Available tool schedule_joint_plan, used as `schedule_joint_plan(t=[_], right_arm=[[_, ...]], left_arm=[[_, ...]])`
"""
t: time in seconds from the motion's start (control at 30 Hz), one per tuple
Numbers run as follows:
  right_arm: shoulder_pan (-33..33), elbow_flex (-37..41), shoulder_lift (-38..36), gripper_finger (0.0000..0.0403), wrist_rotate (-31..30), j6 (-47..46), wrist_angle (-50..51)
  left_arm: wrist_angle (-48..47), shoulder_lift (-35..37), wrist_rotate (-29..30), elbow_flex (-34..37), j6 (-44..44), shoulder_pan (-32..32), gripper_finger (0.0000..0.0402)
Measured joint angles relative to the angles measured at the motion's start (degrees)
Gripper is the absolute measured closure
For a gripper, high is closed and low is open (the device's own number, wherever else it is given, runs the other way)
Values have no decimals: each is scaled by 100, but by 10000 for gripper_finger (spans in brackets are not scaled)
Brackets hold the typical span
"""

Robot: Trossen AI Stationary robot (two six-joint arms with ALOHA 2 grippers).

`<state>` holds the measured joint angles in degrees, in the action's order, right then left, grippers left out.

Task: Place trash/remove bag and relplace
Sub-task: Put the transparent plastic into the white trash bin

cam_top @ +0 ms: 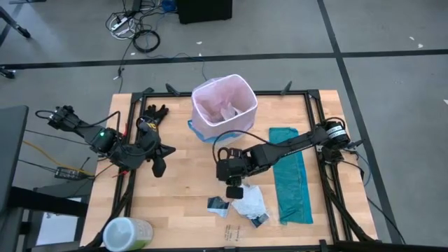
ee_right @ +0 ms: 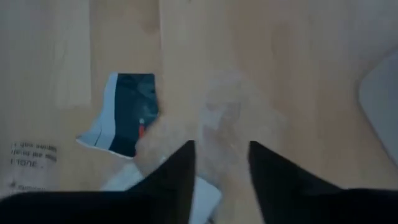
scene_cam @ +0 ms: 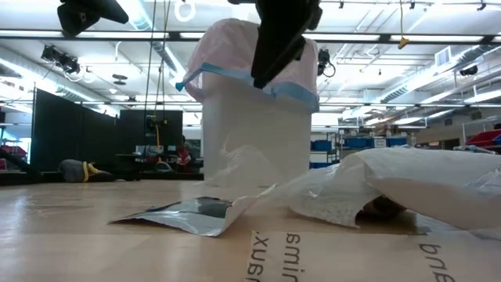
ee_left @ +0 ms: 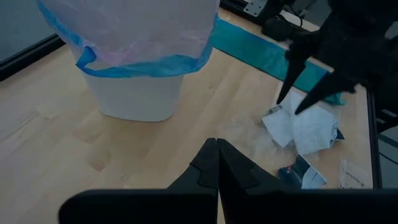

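One white bin [cam_top: 210, 131] stands at the far middle of the table [cam_top: 182, 203], lined with one pale pink bag [cam_top: 225, 105] whose blue band [scene_cam: 235, 74] folds over the rim. Light scraps lie inside the bag; their number cannot be told. On the table near the front edge, at least four pieces of trash are visible: one crumpled white paper [cam_top: 250, 201], two dark packets [cam_top: 218, 204] and one clear printed wrapper. One teal bag [cam_top: 290, 175] lies flat to the right. The right gripper [cam_top: 234, 192] hovers well above the paper, fingers parted, holding nothing. The left gripper [cam_top: 159, 166] rests at the left, clenched and empty.
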<state>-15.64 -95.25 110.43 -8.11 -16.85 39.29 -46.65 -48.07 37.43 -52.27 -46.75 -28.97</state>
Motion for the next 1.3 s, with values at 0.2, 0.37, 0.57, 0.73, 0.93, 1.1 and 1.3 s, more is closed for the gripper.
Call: schedule_joint_plan(t=[0.2,0.37,0.57,0.73,0.93,1.1,1.3], right_arm=[[2,576,2,150,29,-269,-709],[2,1077,2,136,28,-525,-1255],[0,1474,9,165,27,-603,-1910],[0,1664,7,179,26,-600,-2156],[-2,1861,7,180,-8,-601,-2430],[1,1932,7,180,-178,-598,-2423],[26,2008,7,181,-191,-574,-2647]], left_arm=[[0,0,0,0,1,0,398],[-2,0,2,0,1,0,398],[2,0,2,0,1,0,398],[2,0,2,0,1,0,398],[4,0,2,0,-23,0,398],[4,0,4,0,-34,1,398],[4,0,6,0,-38,0,398]])
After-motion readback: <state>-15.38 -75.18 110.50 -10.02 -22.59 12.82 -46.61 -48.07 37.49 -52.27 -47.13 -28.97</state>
